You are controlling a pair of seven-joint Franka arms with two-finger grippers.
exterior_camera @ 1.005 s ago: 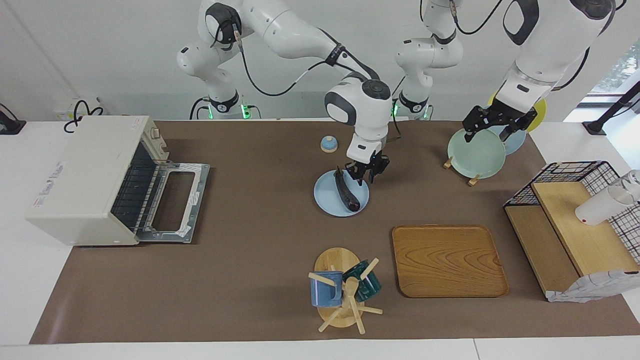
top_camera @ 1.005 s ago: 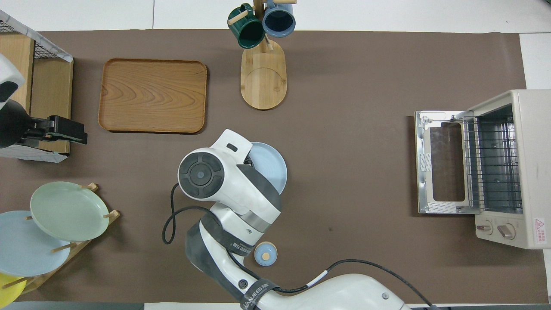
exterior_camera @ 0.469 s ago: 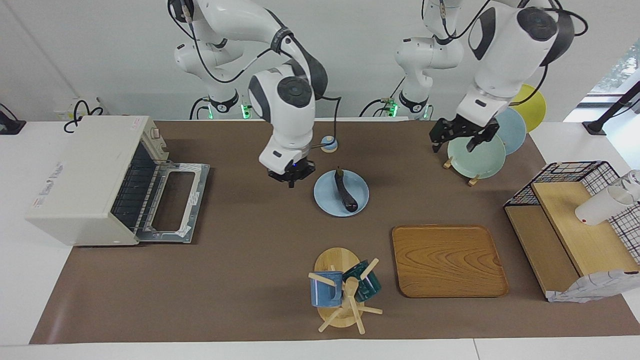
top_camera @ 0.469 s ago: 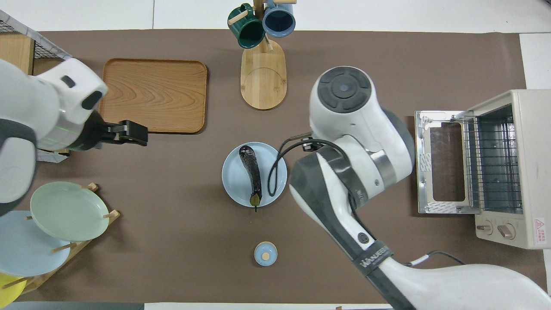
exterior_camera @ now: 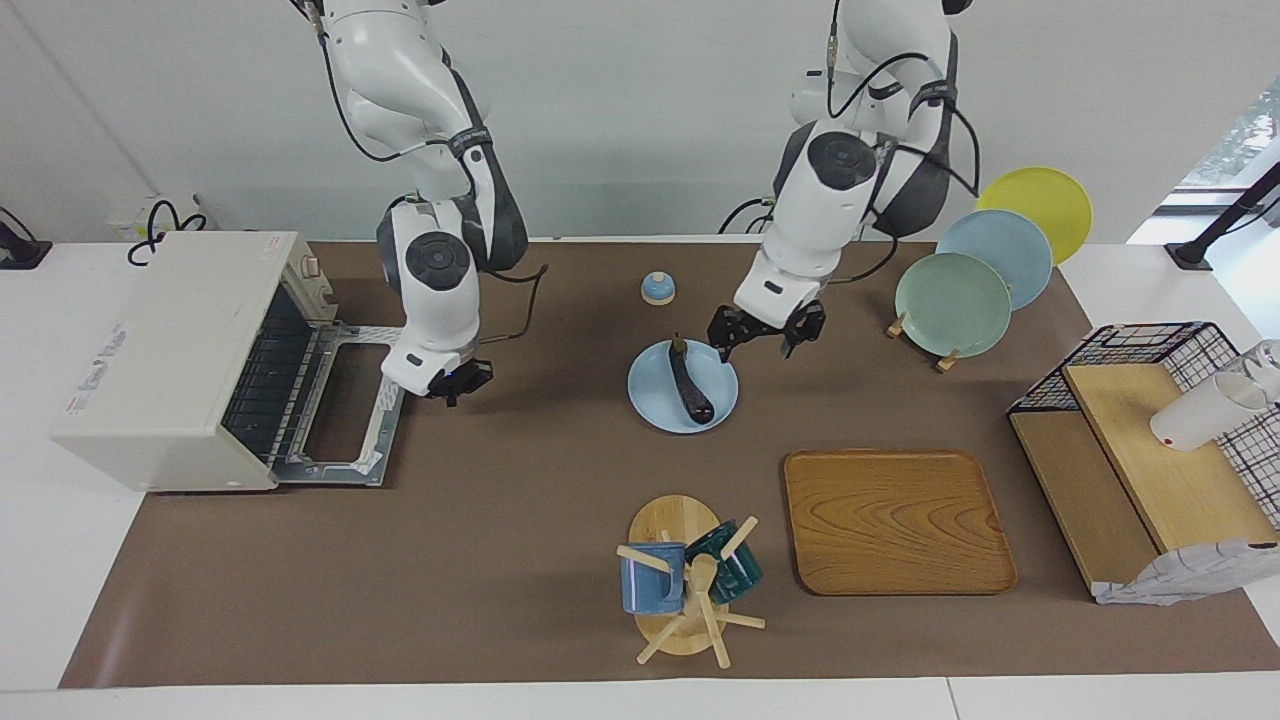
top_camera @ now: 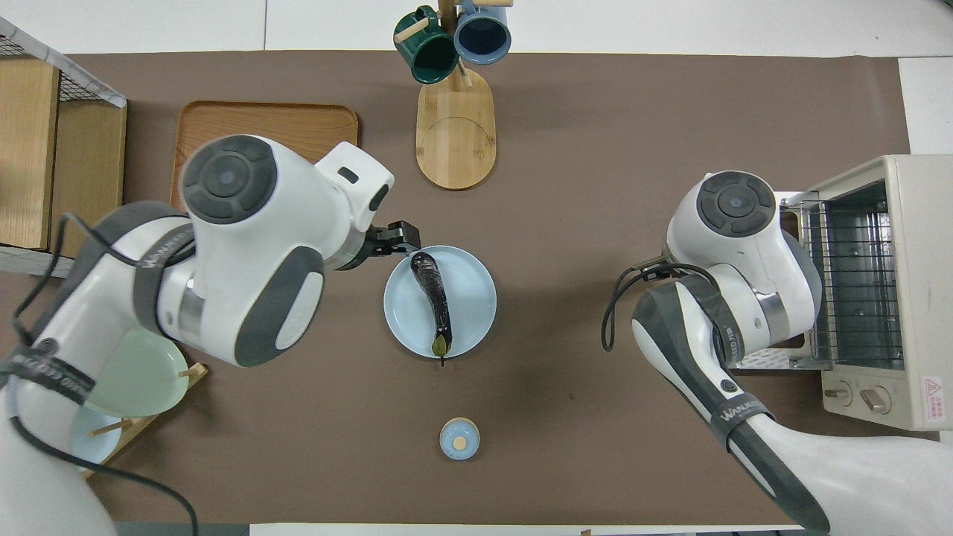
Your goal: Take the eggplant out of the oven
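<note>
The dark purple eggplant (exterior_camera: 690, 386) (top_camera: 434, 298) lies on a light blue plate (exterior_camera: 652, 398) (top_camera: 473, 279) at the middle of the table, outside the oven. The off-white oven (exterior_camera: 165, 350) (top_camera: 893, 223) stands at the right arm's end with its glass door (exterior_camera: 345, 405) dropped open and its wire rack bare. My right gripper (exterior_camera: 452, 384) is shut on nothing and hangs just short of the door's outer edge; its own wrist hides it in the overhead view. My left gripper (exterior_camera: 763, 340) (top_camera: 400, 238) is open, over the plate's edge toward the left arm's end.
A mug tree (exterior_camera: 685, 585) with a blue and a green mug stands by the table's edge farthest from the robots, a wooden tray (exterior_camera: 895, 520) beside it. A plate rack (exterior_camera: 955, 300) and a small blue lid (exterior_camera: 657, 288) sit nearer the robots. A wire-and-wood rack (exterior_camera: 1140, 440) is at the left arm's end.
My right gripper left the eggplant on the plate, shut, and swung over to the oven door. My left gripper came from between the plate rack and the wire-and-wood rack to the plate's edge.
</note>
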